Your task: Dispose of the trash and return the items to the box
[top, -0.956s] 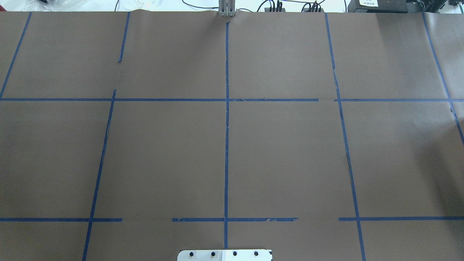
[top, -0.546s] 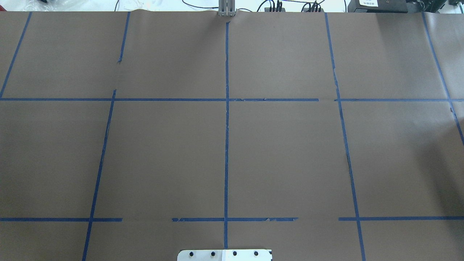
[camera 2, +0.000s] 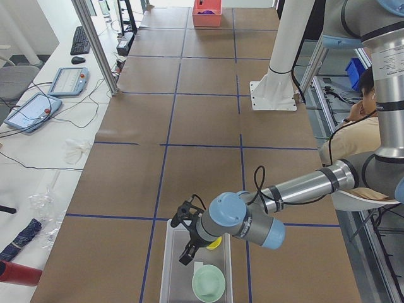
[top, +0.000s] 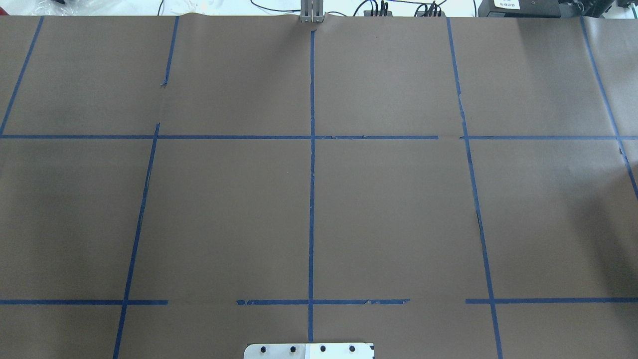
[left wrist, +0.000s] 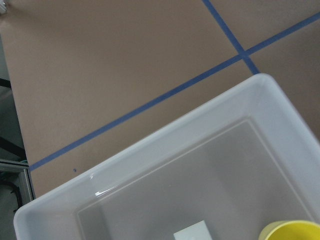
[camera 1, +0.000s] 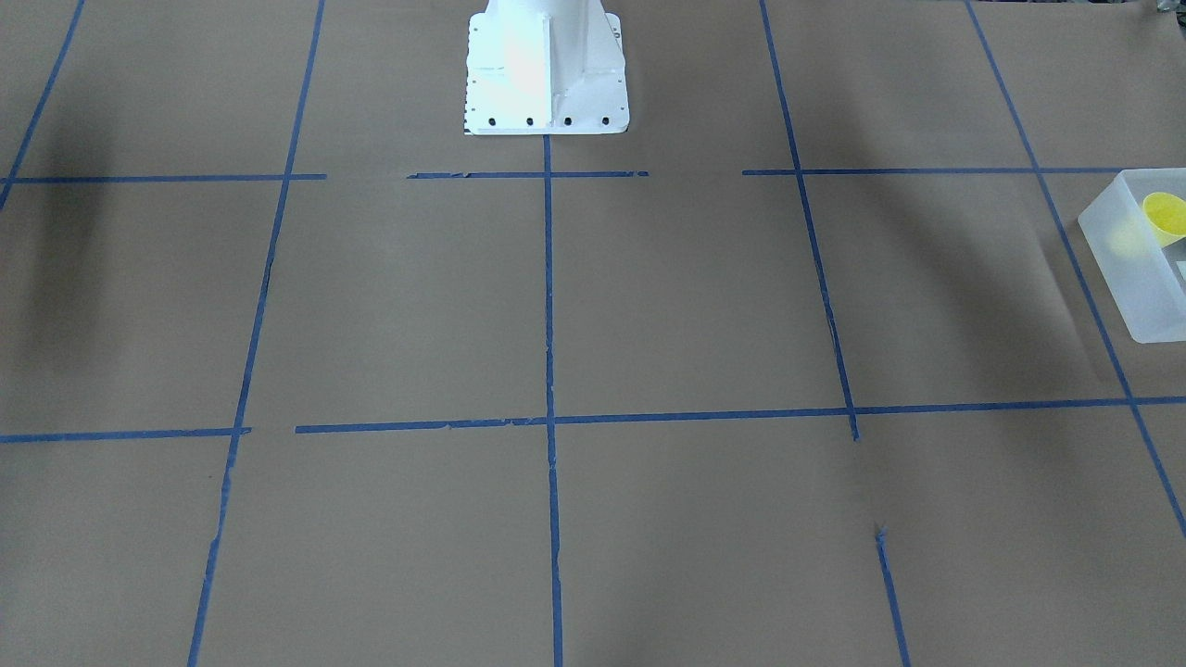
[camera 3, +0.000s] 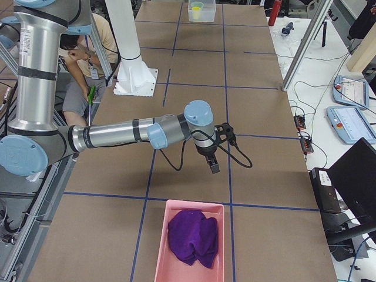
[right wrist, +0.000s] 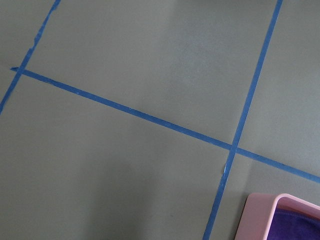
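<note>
The box point(camera 2: 169, 265) sits at the left end of the table point(top: 398, 224), walls in line with the table's edges. It holds the yellow cup point(camera 2: 215, 243), whose tilt I cannot tell, and a green bowl point(camera 2: 208, 284). The left gripper point(camera 2: 187, 256) hangs over the box and the right gripper point(camera 3: 214, 168) over bare table near the right end; both have their jaws wide open.

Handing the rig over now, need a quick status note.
Left end effector: over the frosted white rectangular plastic bin, open.
Right end effector: above the table by the pink plastic tray, also open.
Small yellow plastic cup and pale green bowl are in the bin; purple cloth in the tray.
Left: probably only retracting the arms.
</note>
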Motion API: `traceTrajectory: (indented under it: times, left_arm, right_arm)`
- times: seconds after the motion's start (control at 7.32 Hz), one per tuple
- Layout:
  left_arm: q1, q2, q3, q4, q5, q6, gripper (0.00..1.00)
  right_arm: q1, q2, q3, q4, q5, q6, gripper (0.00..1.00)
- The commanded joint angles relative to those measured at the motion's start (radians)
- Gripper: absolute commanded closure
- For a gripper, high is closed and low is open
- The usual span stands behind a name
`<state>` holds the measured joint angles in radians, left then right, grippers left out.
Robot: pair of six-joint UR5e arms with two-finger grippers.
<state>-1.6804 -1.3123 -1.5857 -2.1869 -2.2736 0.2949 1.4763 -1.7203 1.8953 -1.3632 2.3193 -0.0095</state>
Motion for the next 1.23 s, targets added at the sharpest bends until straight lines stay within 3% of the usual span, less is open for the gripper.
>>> traceTrajectory:
  times: [0.0,0.14,0.27,0.55,1.09]
  left_arm:
    - [0.005,0.014,-0.192,0.235,-0.013,0.009,0.0]
    - [0.017,0.016,-0.177,0.321,-0.014,0.006,0.0]
    - [0.022,-0.019,-0.184,0.519,-0.023,0.007,0.0]
    - [0.074,-0.027,-0.203,0.629,-0.011,-0.003,0.0]
    - [0.071,-0.008,-0.246,0.618,-0.16,-0.117,0.0]
  right_arm:
    - [-0.004,-0.002,0.001,-0.031,-0.009,-0.001,0.0]
    - [-0.007,-0.008,0.002,-0.086,-0.009,-0.001,0.0]
    - [-0.007,-0.013,0.002,-0.143,-0.012,-0.006,0.0]
    - [-0.005,-0.031,0.008,-0.151,-0.005,0.0,0.0]
    - [-0.007,-0.024,0.031,-0.145,0.0,0.108,0.0]
